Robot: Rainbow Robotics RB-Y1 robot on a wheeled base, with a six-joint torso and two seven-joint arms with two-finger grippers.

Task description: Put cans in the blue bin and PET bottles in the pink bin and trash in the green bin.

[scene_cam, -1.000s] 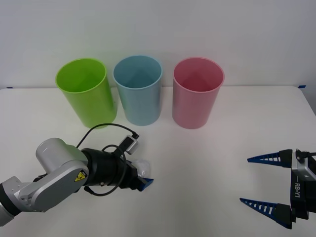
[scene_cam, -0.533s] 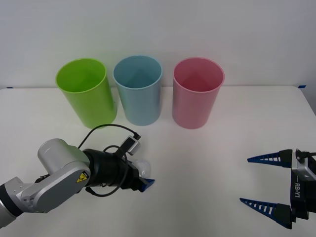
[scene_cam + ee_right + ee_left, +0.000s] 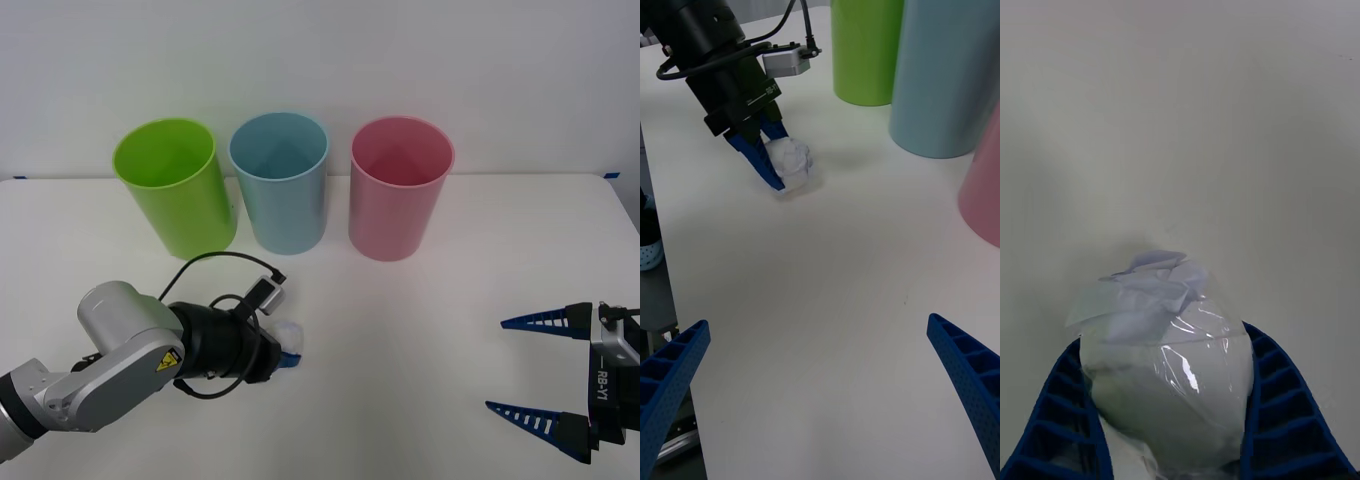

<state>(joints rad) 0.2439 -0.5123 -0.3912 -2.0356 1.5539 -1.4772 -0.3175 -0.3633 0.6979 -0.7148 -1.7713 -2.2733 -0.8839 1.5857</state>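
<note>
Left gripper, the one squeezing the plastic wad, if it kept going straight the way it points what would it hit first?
The left gripper, shut on the trash, points steeply down at the table, tilted toward the robot's right. That line hits the table first; the pink bin stands farther back, though depth is uncertain.

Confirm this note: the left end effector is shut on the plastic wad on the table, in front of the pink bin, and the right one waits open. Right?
One slip: the front view shows the left end effector shut on the trash in front of the blue bin, not the pink bin. The right end effector does wait open.
</note>
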